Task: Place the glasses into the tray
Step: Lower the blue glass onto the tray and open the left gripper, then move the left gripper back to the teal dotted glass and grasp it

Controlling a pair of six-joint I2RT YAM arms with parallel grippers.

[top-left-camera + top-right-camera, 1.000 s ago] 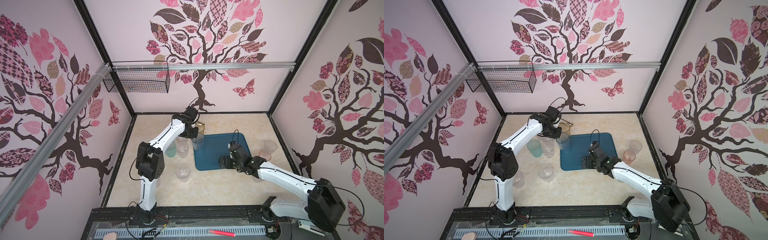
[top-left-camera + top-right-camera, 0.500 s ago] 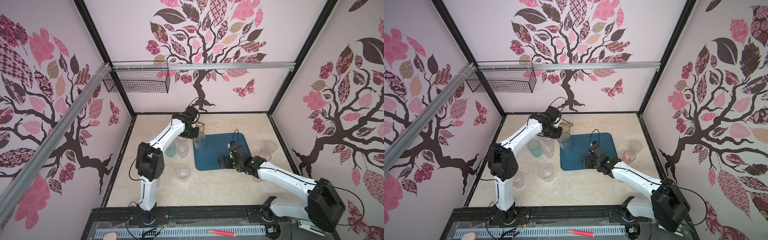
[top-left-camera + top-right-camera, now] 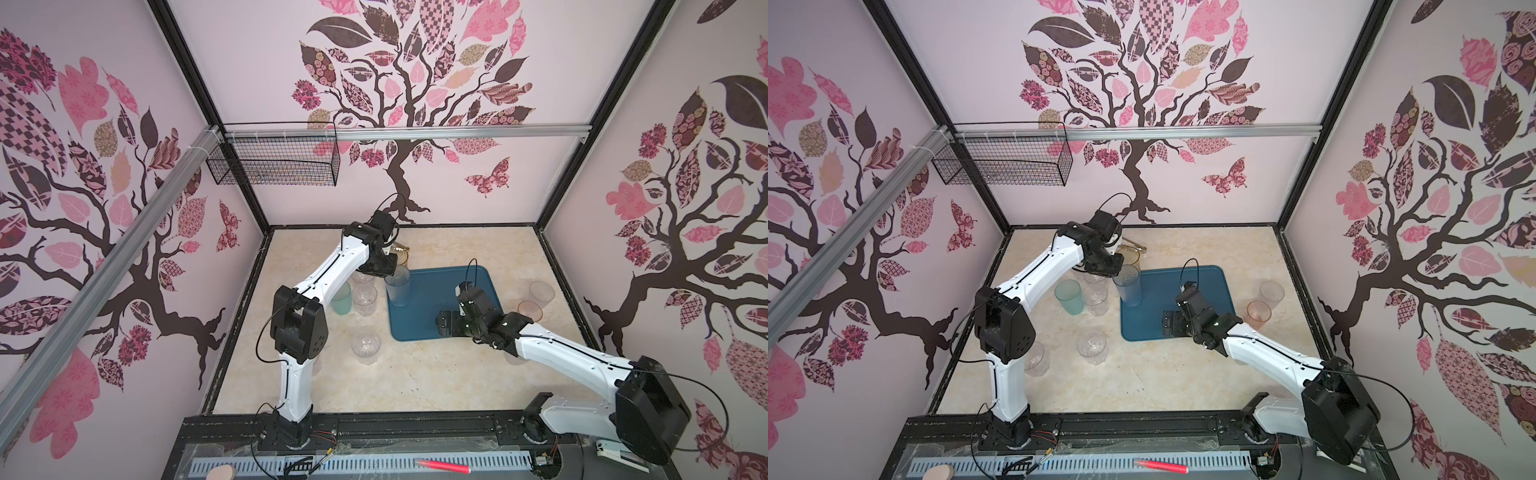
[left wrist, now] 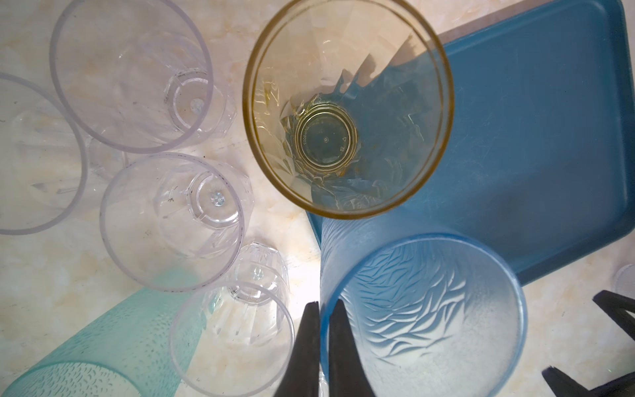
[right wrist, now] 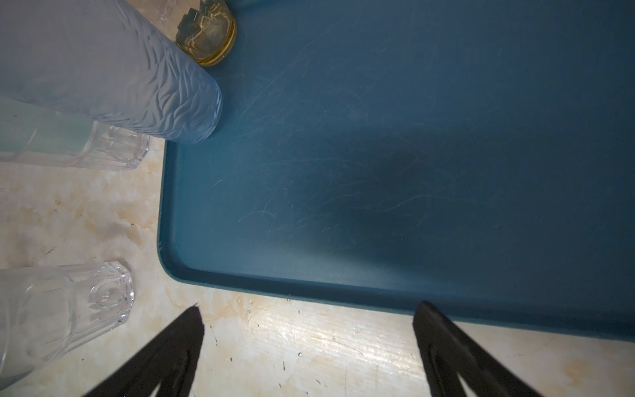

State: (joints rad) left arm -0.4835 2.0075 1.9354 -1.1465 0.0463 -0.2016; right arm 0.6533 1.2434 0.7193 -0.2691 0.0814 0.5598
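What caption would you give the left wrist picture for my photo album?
Closed jaws pinch the rim of a blue tumbler at the edge of the tray, an amber glass beside it.

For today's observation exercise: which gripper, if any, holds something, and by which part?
The left gripper pinches the blue tumbler by its rim, one finger inside, one outside. The right gripper is open and holds nothing.

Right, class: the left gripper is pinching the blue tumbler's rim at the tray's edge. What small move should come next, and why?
Probably let go of the blue tumbler where it stands in the tray and back away. The left gripper is shut on its rim, one finger inside and one outside. Its base stands by the tray's edge, beside the amber tumbler, with bare tray beyond.
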